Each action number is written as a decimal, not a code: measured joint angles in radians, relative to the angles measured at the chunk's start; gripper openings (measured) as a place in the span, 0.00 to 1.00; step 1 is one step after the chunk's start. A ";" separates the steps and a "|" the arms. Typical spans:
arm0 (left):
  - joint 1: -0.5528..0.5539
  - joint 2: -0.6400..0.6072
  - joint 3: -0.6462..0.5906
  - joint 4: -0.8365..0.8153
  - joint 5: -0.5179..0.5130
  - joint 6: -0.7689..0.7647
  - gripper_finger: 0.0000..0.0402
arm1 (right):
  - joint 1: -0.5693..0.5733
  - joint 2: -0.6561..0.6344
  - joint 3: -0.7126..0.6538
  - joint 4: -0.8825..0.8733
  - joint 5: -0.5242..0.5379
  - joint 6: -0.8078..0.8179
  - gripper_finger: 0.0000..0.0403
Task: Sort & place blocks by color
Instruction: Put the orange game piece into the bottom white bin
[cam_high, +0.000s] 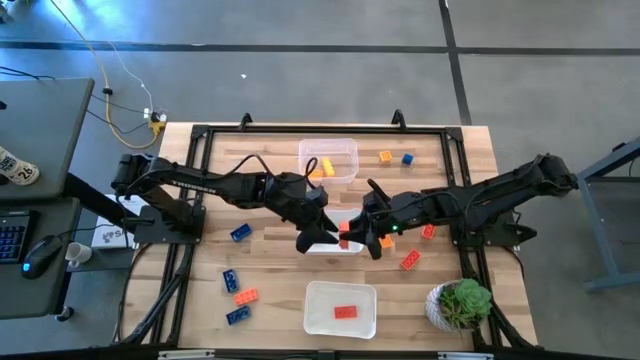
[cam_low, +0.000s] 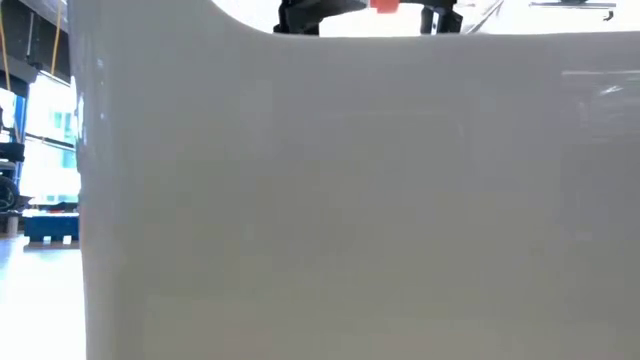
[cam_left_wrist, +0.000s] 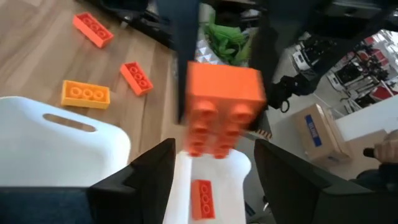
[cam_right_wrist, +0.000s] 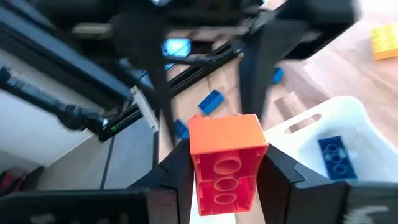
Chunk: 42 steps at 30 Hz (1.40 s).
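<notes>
Both arms meet at mid-table over the white plastic middle tub. The right gripper pinches a red-orange studded plastic brick between its fingers, held up above the tub. The left gripper faces it, fingers spread, just short of the same brick; loose blocks lie on the wooden table.

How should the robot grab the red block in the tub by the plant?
Come straight down from above and pinch the red block across its two long sides. It lies flat in the middle of the tub, so walls block a sideways reach. The right gripper holds an orange block.
</notes>
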 joint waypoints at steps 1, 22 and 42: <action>-0.003 0.000 0.000 0.004 0.000 0.000 0.52 | 0.000 0.000 0.000 0.000 0.013 0.003 0.27; -0.018 0.000 0.000 0.030 -0.057 0.000 0.52 | 0.012 0.000 0.000 0.071 0.104 0.136 0.27; -0.024 0.000 0.000 0.037 -0.102 0.004 0.26 | 0.012 0.000 0.000 0.092 0.095 0.113 0.36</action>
